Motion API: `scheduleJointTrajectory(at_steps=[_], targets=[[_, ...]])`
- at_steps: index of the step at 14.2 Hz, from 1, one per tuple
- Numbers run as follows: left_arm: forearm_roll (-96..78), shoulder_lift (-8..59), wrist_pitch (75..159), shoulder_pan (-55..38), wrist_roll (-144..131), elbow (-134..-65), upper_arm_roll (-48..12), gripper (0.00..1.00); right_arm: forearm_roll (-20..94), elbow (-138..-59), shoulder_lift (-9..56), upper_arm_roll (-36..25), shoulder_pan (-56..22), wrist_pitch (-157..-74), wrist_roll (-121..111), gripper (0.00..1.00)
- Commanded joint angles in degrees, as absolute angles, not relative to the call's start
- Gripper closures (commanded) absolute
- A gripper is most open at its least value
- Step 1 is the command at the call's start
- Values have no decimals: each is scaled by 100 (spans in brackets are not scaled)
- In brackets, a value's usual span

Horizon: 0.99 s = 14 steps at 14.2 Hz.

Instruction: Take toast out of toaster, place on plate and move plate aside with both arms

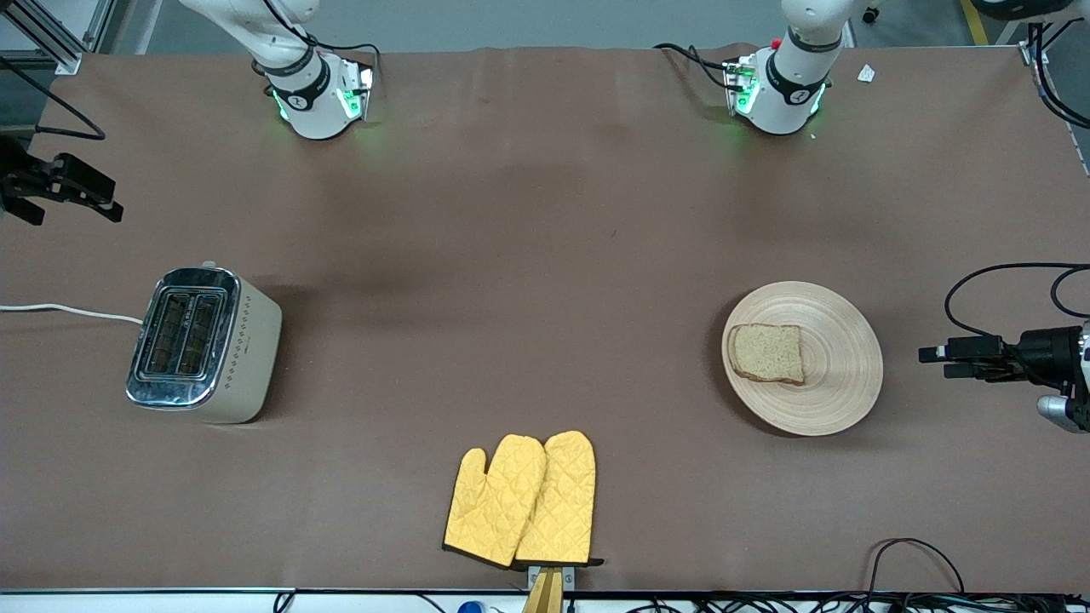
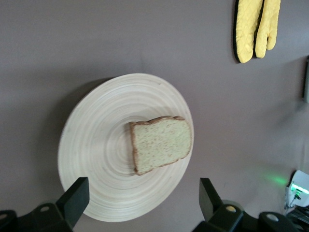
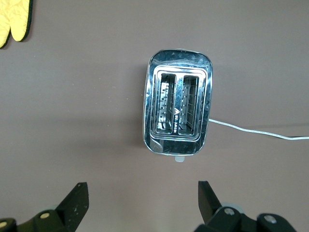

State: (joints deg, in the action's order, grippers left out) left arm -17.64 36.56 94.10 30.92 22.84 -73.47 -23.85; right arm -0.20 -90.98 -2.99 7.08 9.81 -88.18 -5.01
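With the toast (image 1: 767, 352) lying on the plate (image 1: 839, 375), the wide-open, empty left end effector (image 1: 937, 360) hangs just beside the plate's rim toward the left arm's end of the surface, while the equally open, empty right end effector (image 1: 64, 197) waits well apart from the plate, near the toaster (image 1: 204, 345).

The toast (image 1: 767, 352), a roughly square slice of pale speckled bread with a darker crust, lies flat on the plate (image 1: 839, 375), off its centre toward the right arm's end of the tabletop. The plate is round, shallow, light wood with ring grooves, and sits flat near the left arm's end. The toaster (image 1: 204, 343), cream-sided with a chrome top and a white cord, stands upright well apart at the right arm's end, both slots apparently empty, though their depths are dim.
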Motion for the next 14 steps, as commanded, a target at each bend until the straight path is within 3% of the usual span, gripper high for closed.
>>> scheduleJointTrajectory(at_steps=[1,7,14], targets=[[-1233,3008,9343,2700,1681,-7418,-2338,0,-97,-8965,-255,756,1002,-8736,-527,0],[-11,2049,9308,1628,319,-7479,-2364,0,-97,-8921,-255,756,976,-8728,-536,0],[473,1487,8982,1092,9,-7497,-2329,0,-97,-8921,-255,756,958,-8728,-519,0]])
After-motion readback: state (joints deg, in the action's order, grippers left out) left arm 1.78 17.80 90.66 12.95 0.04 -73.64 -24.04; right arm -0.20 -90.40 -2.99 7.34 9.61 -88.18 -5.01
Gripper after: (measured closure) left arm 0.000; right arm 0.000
